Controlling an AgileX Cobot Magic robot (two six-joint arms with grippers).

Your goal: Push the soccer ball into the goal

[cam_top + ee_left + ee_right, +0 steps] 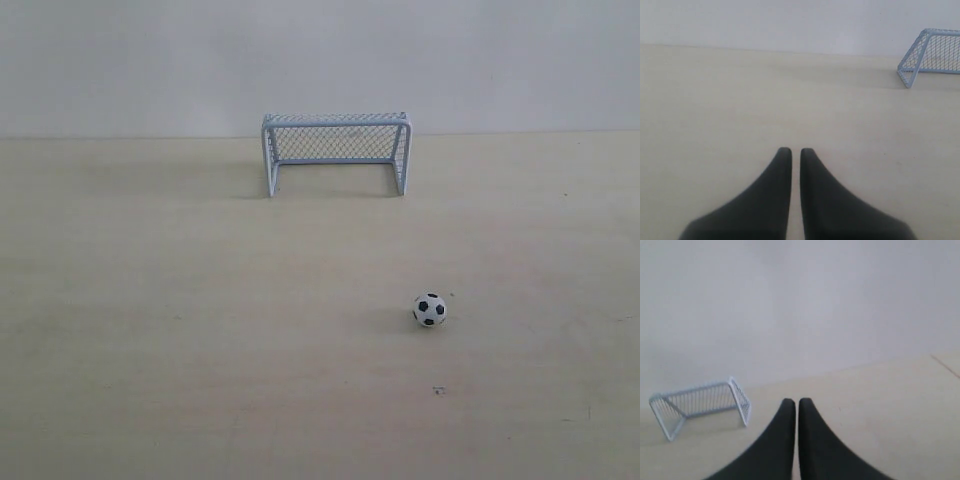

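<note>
Two black grippers are shown by the wrist cameras. The left gripper is closed to a thin slit, with nothing held between its fingers; the right gripper is closed likewise and is empty. A pale table is seen beyond both. The soccer ball is set on it, well apart from the goal, in front and off toward its right post. The goal is placed upright by a white wall.

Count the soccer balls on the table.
1. The soccer ball sits apart from the goal, nearer the camera and just right of its opening, in the exterior view. Neither wrist view shows one.
</note>
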